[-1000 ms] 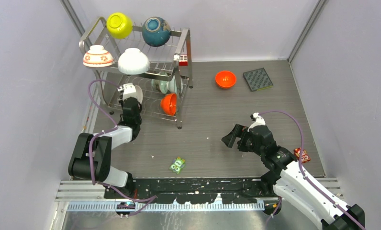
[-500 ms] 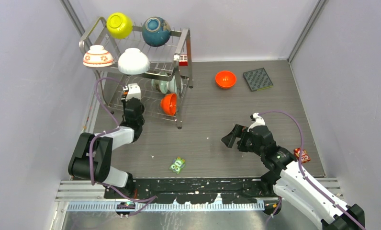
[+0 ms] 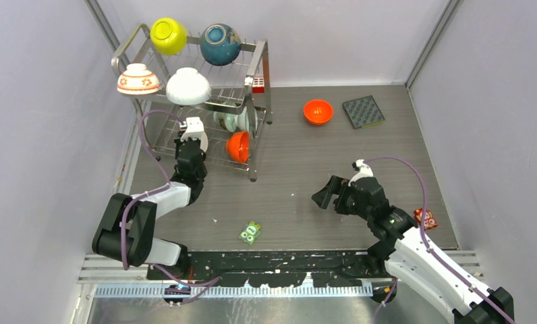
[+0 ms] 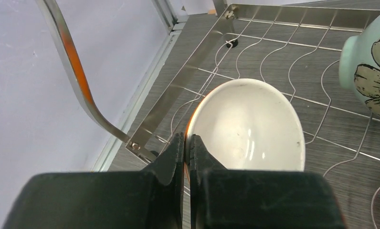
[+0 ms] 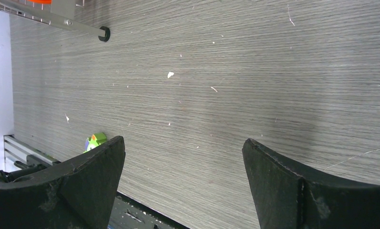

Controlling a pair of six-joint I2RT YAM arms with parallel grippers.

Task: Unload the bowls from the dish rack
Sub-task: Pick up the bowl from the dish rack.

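The dish rack [image 3: 260, 66] stands at the back left. Its top tier holds a yellow-green bowl [image 3: 168, 35], a teal bowl [image 3: 220, 44], a red-flowered white bowl [image 3: 137, 79] and a plain white bowl [image 3: 187, 86]. The lower tier holds a pale green bowl [image 3: 233, 120] and an orange bowl [image 3: 239, 146]. My left gripper [image 3: 193, 131] is inside the lower tier. In the left wrist view it [image 4: 188, 143] is shut on the rim of a bowl [image 4: 248, 126] that is white inside and orange at the edge. My right gripper [image 3: 328, 192] is open and empty over the table.
An orange bowl [image 3: 318, 111] and a dark square mat [image 3: 363, 111] lie on the table at the back right. A small green toy [image 3: 250, 232] lies near the front and a red item [image 3: 426, 217] beside the right arm. Walls close in on both sides.
My left gripper has risen a little within the lower tier and now covers the white-inside bowl. The right arm has not moved.
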